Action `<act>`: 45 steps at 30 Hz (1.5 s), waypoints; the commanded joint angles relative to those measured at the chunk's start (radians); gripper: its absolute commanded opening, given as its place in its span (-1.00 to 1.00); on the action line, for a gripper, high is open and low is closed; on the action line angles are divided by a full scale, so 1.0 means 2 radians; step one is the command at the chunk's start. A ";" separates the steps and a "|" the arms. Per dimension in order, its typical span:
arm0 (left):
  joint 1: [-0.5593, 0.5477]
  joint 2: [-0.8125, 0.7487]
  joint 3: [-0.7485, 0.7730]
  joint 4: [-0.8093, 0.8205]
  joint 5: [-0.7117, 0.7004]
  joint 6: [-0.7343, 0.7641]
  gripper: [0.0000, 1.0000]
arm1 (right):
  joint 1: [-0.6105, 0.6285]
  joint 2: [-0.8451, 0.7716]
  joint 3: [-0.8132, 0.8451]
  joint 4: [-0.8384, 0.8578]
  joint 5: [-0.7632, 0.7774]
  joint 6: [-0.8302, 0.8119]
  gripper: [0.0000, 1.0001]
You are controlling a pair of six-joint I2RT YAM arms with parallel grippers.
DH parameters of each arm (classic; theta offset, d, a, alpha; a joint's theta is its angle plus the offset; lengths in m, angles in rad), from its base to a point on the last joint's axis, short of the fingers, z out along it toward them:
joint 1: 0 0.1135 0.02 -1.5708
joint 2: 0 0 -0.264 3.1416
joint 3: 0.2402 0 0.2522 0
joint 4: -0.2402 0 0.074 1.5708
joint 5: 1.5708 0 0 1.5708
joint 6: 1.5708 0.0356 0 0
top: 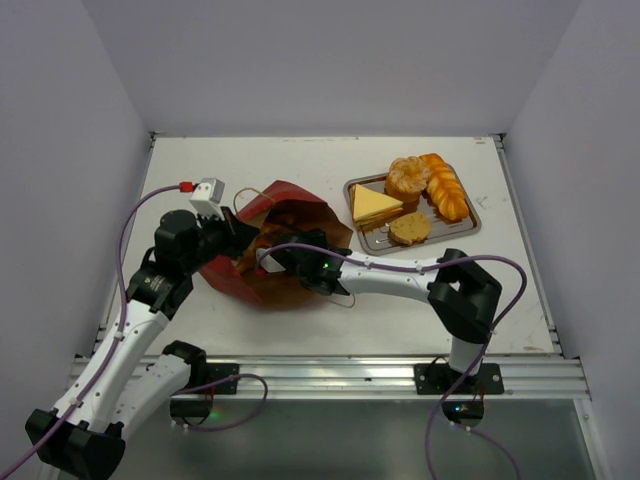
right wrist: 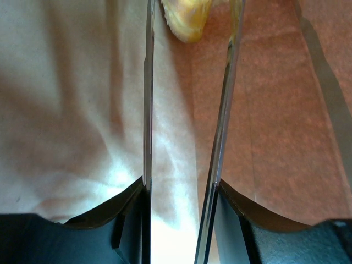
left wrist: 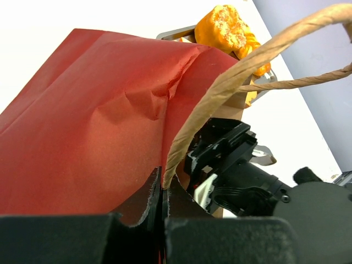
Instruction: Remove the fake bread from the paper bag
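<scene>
The left gripper (left wrist: 163,187) is clamped on the paper bag (left wrist: 99,110) at its rim, and if that thin paper slips or tears, I'd expect the mouth to sag onto the right gripper (right wrist: 187,66) reaching inside. A piece of fake bread (right wrist: 186,22) lies deep in the bag between that gripper's tips. Its jaws stand apart, and I can't tell whether they're pinching it.

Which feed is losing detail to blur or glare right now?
Top external: even light, sharp, paper bag clear. Left wrist: bag's red wall crisp, bottom foreground just black. Right wrist: dim inside the bag, washed-out patch lower left, fake bread soft, cropped at top.
</scene>
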 commanded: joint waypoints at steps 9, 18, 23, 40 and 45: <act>-0.001 -0.007 0.015 0.015 0.018 0.008 -1.00 | -0.005 0.034 0.045 -0.018 0.027 -0.009 -0.09; -0.001 -0.009 0.016 0.013 0.015 0.010 -1.00 | -0.010 0.031 0.042 -0.045 0.004 0.003 -0.74; -0.001 -0.008 0.012 0.013 -0.005 0.009 -1.00 | -0.010 -0.004 0.027 -0.052 -0.017 0.009 -1.00; -0.001 0.002 -0.007 0.042 -0.051 -0.008 -1.00 | -0.010 -0.119 -0.045 -0.058 -0.030 0.012 -1.00; -0.001 0.005 -0.011 0.049 -0.044 -0.009 -1.00 | -0.010 -0.139 -0.051 -0.062 -0.031 0.014 -1.00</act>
